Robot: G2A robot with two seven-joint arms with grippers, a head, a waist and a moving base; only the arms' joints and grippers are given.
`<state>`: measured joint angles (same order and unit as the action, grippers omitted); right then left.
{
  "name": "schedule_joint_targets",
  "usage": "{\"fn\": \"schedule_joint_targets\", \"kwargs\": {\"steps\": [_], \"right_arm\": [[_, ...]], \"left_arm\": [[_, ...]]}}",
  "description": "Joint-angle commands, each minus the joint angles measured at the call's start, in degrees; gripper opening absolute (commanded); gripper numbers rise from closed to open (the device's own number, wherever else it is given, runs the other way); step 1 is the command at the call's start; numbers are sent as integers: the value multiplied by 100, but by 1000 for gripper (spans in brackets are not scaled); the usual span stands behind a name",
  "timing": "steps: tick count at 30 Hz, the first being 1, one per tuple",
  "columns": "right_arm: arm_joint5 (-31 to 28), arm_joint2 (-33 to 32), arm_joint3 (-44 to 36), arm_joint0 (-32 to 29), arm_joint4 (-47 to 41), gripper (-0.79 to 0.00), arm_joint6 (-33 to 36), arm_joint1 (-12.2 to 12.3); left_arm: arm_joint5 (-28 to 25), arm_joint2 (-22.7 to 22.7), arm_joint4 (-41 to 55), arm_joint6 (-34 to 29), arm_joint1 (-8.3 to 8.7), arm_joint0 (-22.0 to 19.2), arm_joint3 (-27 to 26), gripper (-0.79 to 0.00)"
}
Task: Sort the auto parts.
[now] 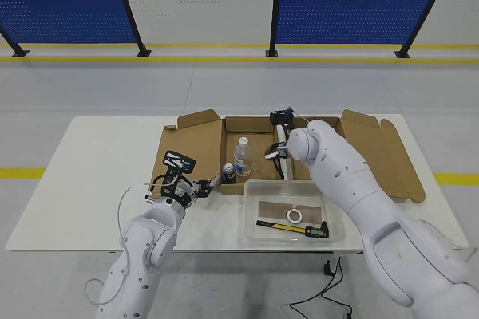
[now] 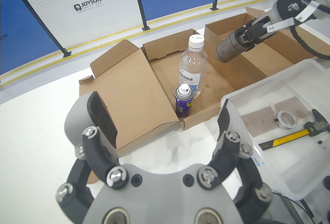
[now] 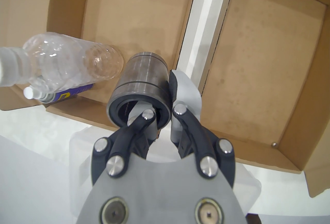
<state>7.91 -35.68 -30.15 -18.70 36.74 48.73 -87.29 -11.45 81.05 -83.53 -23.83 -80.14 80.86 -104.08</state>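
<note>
The right end effector (image 3: pixel 165 97) pinches the wall of the steel sleeve (image 3: pixel 140 80), one finger inside its bore. The sleeve's long axis tilts down over the left box (image 1: pixel 259 125). The right box (image 1: pixel 375 155) lies at 3 o'clock. The left end effector (image 2: pixel 161 103), spread, hovers farther off at 8 o'clock.

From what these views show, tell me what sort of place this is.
Probably a factory or robot-lab work cell: blue partition panels, yellow floor lines, a caliper in a bin on the table, the right gripper holding a metal cylinder.

White arms (image 1: pixel 359 199), grey wrists (image 2: pixel 165 199) (silver screws (image 2: pixel 116 176)).
</note>
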Motion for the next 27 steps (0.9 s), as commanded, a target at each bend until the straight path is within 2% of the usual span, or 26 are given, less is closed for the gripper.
{"fn": "schedule_joint_targets", "kwargs": {"steps": [1, 10, 27], "right_arm": [[-82, 6, 205, 30, -51, -785, -20, -58], [-580, 103, 832, 158, 15, -785, 50, -267], [-1292, 215, 1270, 204, 241, -785, 206, -517]], "left_arm": [[0, 0, 0, 0, 0, 0, 0, 0], [0, 0, 0, 0, 0, 0, 0, 0], [0, 0, 0, 0, 0, 0, 0, 0]]}}
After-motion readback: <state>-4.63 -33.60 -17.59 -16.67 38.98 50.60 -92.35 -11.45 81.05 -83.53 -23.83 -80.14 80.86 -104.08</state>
